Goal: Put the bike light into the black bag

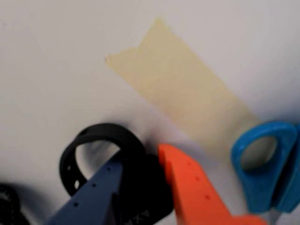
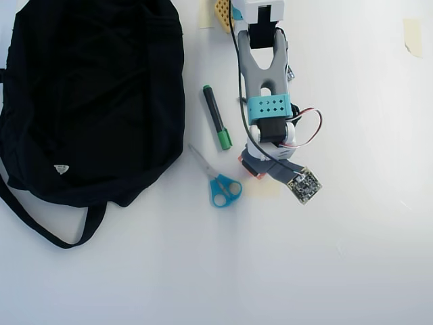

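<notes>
While the wrist view shows the end effector [image 1: 140, 187] clamped on the bike light [image 1: 105, 164], blue finger left, orange right, the grip sits off toward the body's edge, so I judge it could twist loose when lifted. Blue scissors [image 1: 265, 161] and tan tape [image 1: 187, 89] lie near on the white tabletop [image 1: 47, 70].

Overhead, the black bag [image 2: 88, 101] lies well apart, past scissors and a green marker [image 2: 217, 118]; the arm hides the light.

Bike light [image 1: 119, 161]: small, black, round strap loop upright, resting on the counter. Black bag [image 2: 95, 101]: large, soft, slumped at the counter's upper-left corner.
</notes>
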Robot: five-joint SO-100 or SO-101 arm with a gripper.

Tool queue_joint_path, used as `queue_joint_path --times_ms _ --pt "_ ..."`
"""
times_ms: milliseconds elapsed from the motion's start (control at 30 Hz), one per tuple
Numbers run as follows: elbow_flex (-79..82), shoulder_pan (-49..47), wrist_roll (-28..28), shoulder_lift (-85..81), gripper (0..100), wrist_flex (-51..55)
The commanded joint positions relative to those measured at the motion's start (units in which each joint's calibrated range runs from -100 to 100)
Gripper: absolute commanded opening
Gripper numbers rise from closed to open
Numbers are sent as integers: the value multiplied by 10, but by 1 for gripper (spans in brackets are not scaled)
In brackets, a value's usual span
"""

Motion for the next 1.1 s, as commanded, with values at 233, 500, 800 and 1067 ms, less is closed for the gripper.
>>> queue_joint_path --times_ms 233,500,800,1067 --pt "-209 -2 -26 -19 2 169" --pt "-318 -3 -103 -19 2 196" --pt "-343 1 -154 -56 2 204" --pt "-115 19 -180 -227 2 204"
